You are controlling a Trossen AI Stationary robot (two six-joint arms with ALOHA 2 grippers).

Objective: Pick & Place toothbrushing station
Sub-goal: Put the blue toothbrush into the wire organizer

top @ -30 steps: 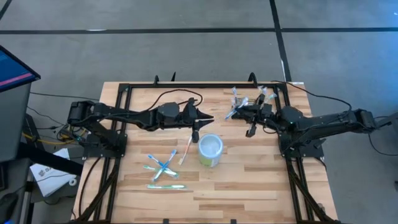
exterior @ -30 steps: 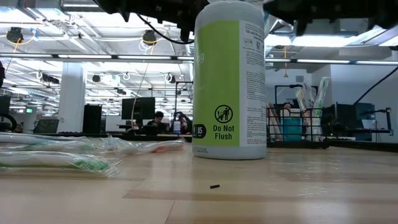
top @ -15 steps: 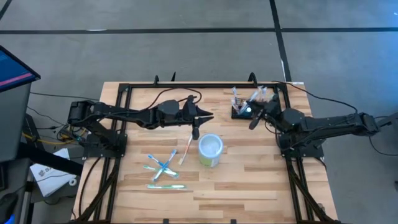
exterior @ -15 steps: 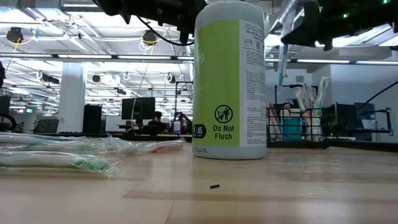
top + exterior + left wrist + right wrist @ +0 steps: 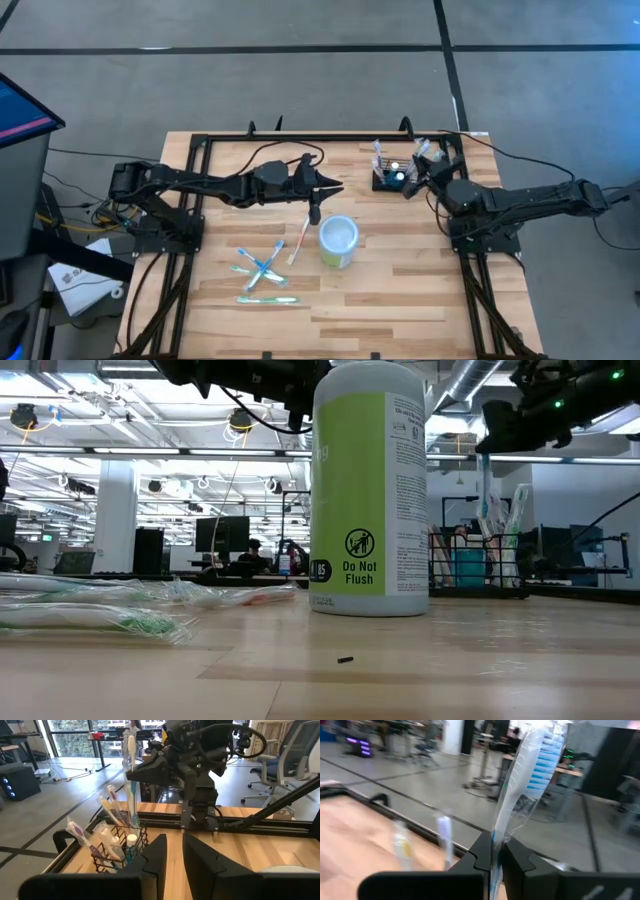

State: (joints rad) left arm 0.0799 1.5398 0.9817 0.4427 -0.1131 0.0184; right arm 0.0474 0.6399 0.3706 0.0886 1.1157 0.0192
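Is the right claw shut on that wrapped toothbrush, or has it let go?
Shut on it. The right claw pinches the wrapped toothbrush, which stands upright above the black mesh basket.

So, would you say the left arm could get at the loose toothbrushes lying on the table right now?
Probably yes: the loose toothbrushes lie in the open near the left claw, with only the cup standing beside them.

**Cup and loose toothbrushes on the wooden table**

A white-and-pale-green round cup [image 5: 339,241] stands near the middle of the wooden table [image 5: 400,300]. At its 8 o'clock lie several wrapped toothbrushes [image 5: 262,272], crossed over one another; another single toothbrush [image 5: 298,241] lies just beside it at 9 o'clock.
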